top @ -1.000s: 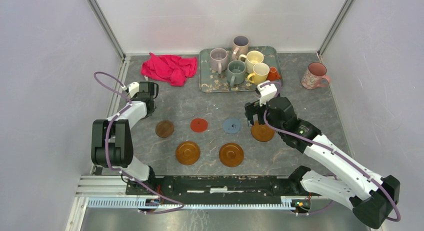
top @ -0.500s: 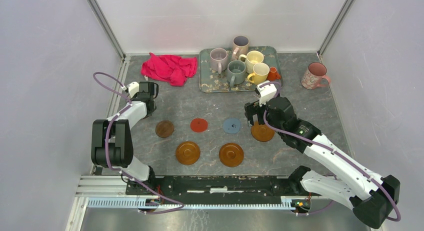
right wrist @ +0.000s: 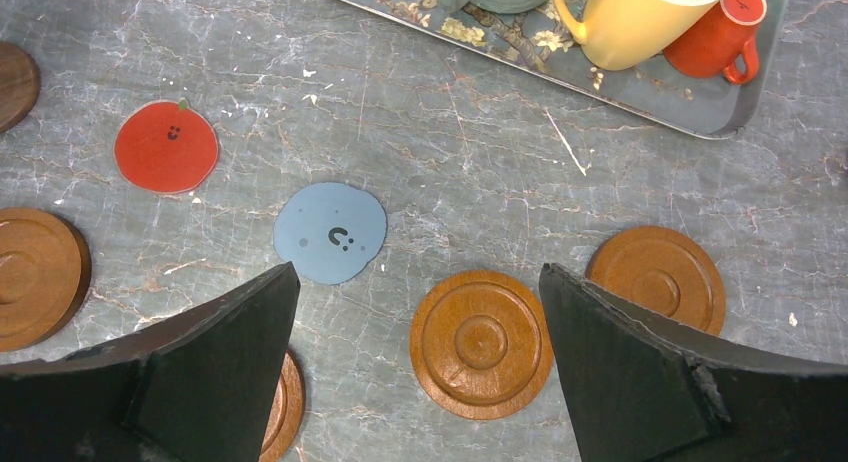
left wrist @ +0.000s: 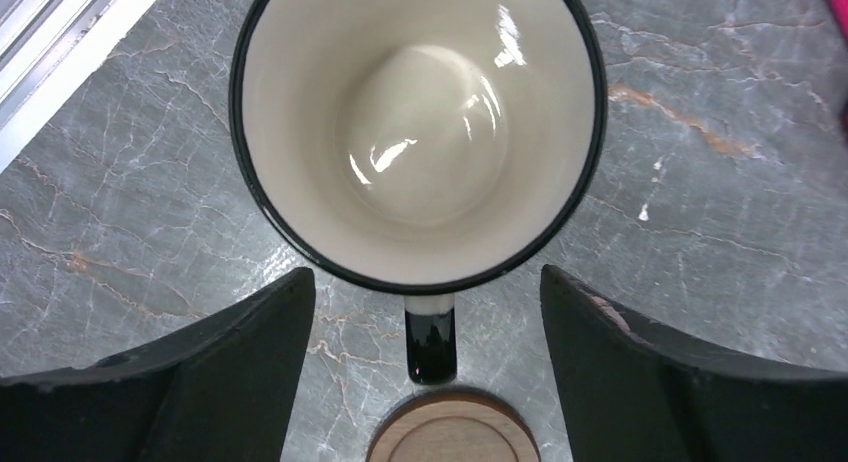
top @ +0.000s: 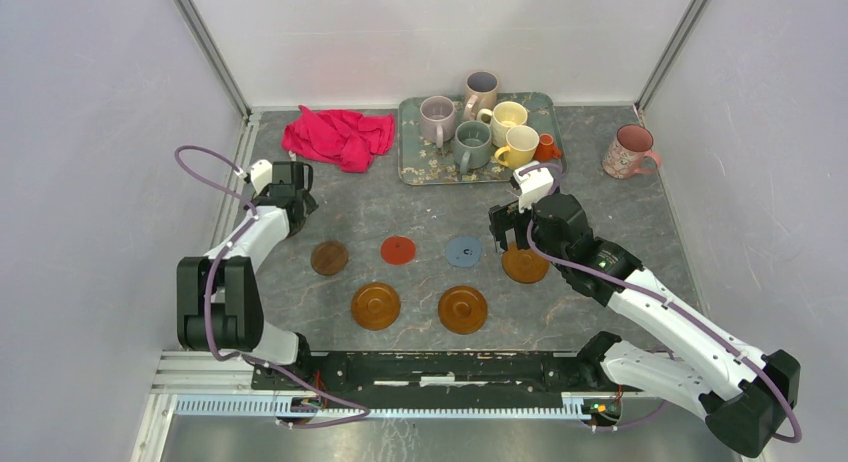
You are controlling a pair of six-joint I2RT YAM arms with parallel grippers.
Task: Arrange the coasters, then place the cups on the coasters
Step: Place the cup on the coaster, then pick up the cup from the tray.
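Top external view: an aluminium rail [top: 400, 404] runs along the near edge and carries both arm bases. Beyond it, on the grey marbled table [top: 400, 207], two amber coasters [top: 376, 305] lie side by side. Behind them lies a row: a dark brown coaster [top: 329, 257], a red coaster [top: 398, 249] and a blue coaster [top: 464, 250]. Two further amber discs [right wrist: 481, 342] sit below the right tool [right wrist: 418, 274], whose fingers are spread wide, holding nothing. At the left, the left tool [left wrist: 423, 282] has its fingers apart, flanking the black handle of an upright cream mug [left wrist: 420, 132] without touching it. A pale wooden disc [left wrist: 450, 434] lies just beside that handle. Farther back lie a red cloth [top: 338, 135] and a teal tray [top: 416, 167] holding five mugs and a tiny orange cup [top: 546, 147]. A pink floral mug [top: 629, 150] stands alone to the right. White walls [top: 440, 32] with metal corner posts enclose the table.
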